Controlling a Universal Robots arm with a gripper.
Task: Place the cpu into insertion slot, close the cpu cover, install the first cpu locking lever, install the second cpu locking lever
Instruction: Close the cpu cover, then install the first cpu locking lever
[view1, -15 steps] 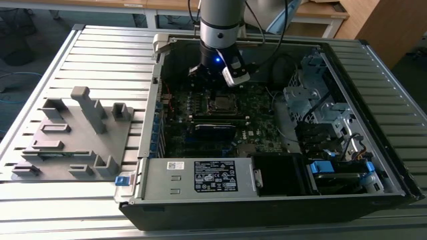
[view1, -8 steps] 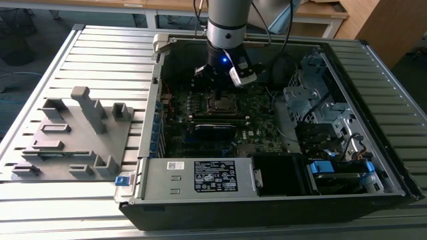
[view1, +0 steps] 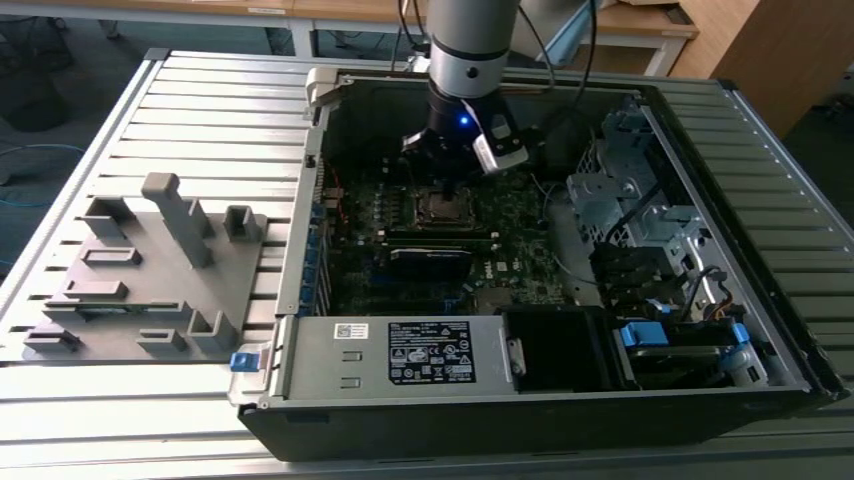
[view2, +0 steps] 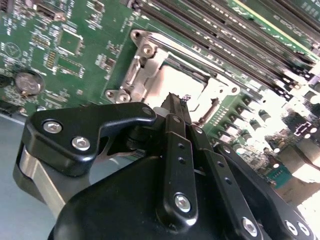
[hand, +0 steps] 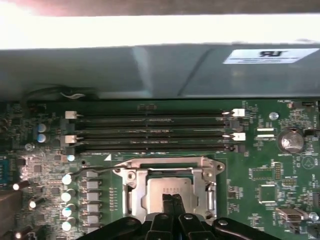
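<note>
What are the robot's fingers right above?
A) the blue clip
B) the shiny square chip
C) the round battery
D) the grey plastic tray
B: in the first wrist view the fingers sit right over the square chip inside its silver frame.

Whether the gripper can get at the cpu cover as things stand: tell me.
Probably yes. The gripper hangs directly over the cpu cover, jaws together, with nothing between them; the memory slots lie beside the cover, not across it.

Grey fixture block (view1: 147, 290) lies beside the open computer case (view1: 534, 425).
</note>
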